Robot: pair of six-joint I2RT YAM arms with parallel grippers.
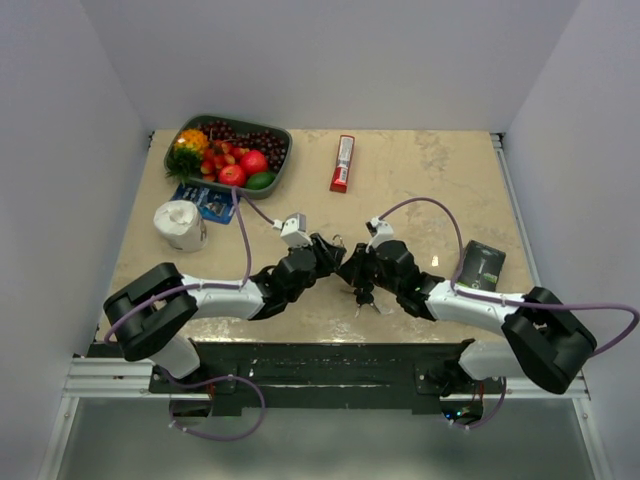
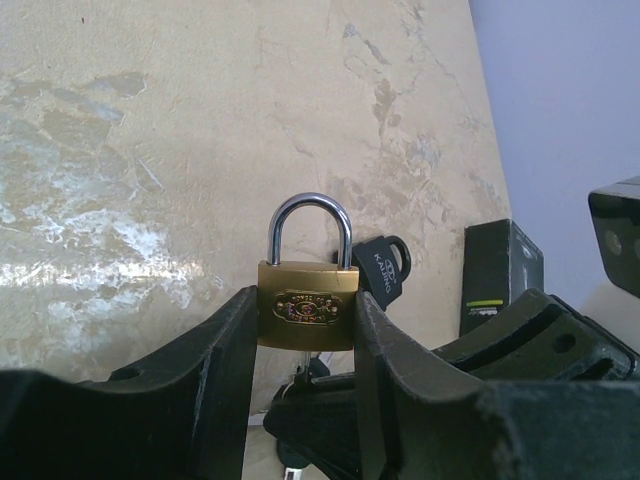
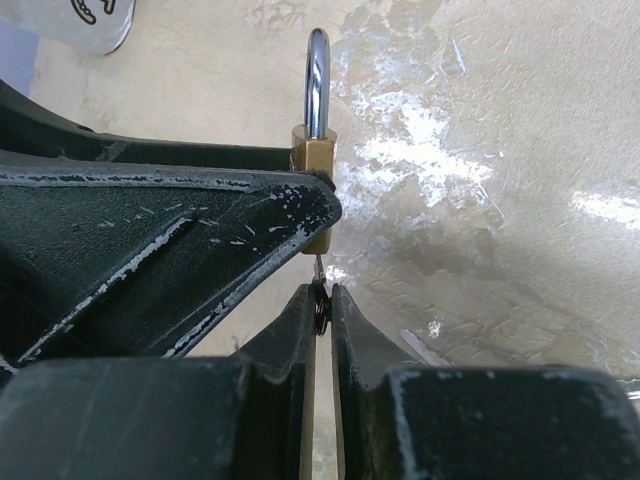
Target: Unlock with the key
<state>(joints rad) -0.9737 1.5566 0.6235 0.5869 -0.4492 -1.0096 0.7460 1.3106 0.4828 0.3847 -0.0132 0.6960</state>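
My left gripper (image 1: 326,254) is shut on a small brass padlock (image 2: 307,318), its fingers clamping the body's two sides, silver shackle (image 2: 310,225) closed and pointing away. The padlock is held above the table near the front middle. My right gripper (image 1: 351,268) meets it from the right and is shut on the key (image 3: 319,300), whose silver blade (image 3: 318,268) enters the padlock's underside (image 3: 316,160). The blade also shows under the body in the left wrist view (image 2: 300,362). Other black-headed keys of the bunch (image 1: 365,298) hang below; one black head (image 2: 385,270) shows behind the padlock.
A grey tray (image 1: 283,133) of fruit stands at the back left, a red and white tube (image 1: 343,163) at the back middle. A white roll (image 1: 180,225) and a blue packet (image 1: 205,200) lie at the left. A black box (image 1: 482,265) lies just beyond my right forearm.
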